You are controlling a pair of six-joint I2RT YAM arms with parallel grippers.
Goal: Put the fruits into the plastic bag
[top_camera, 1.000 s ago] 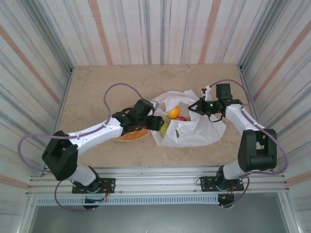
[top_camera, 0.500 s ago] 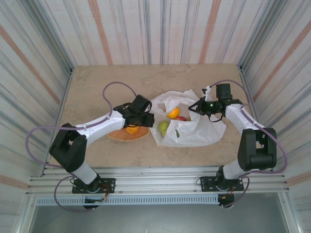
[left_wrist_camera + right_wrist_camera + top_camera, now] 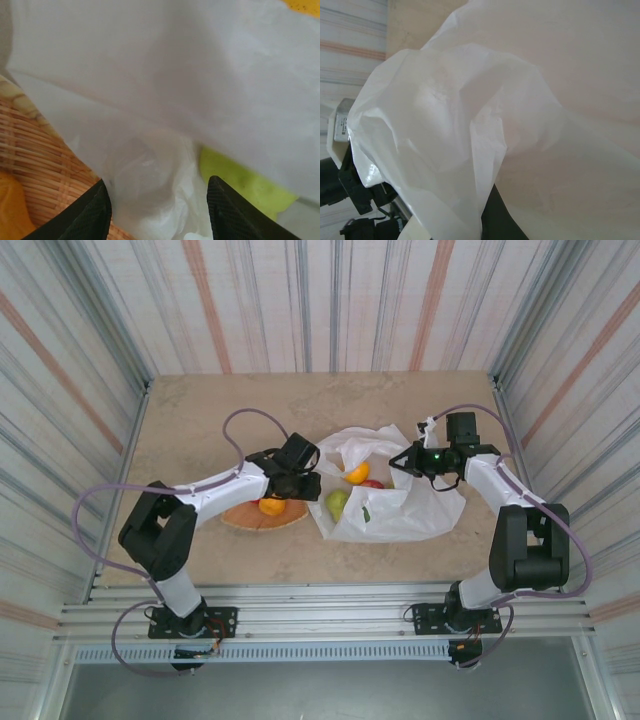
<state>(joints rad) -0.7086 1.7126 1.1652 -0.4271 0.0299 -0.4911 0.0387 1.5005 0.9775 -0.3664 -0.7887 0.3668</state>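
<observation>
The white plastic bag [image 3: 400, 508] lies open at mid-table. Inside it rest an orange fruit [image 3: 357, 472], a red fruit [image 3: 372, 483] and a green fruit [image 3: 338, 503]. Another orange fruit [image 3: 271, 506] sits on the woven plate [image 3: 250, 520]. My left gripper [image 3: 308, 480] hovers at the bag's left rim. In the left wrist view its fingers [image 3: 92, 215] stand apart with a fold of the bag [image 3: 150, 175] between them, and the green fruit [image 3: 240, 182] lies just to the right. My right gripper [image 3: 405, 462] is shut on the bag's upper right rim, and plastic [image 3: 445, 140] drapes over its finger [image 3: 502, 222].
Striped walls enclose the tan table [image 3: 200, 420] on three sides. The left arm's cable [image 3: 235, 420] loops over the table behind the plate. The woven plate [image 3: 35, 150] lies left of my left fingers, touching the bag's edge.
My left gripper has pulled back from the green fruit toward the bag's left rim, uncovering the orange fruit on the plate, and its jaws have narrowed. The right arm has stayed still.
</observation>
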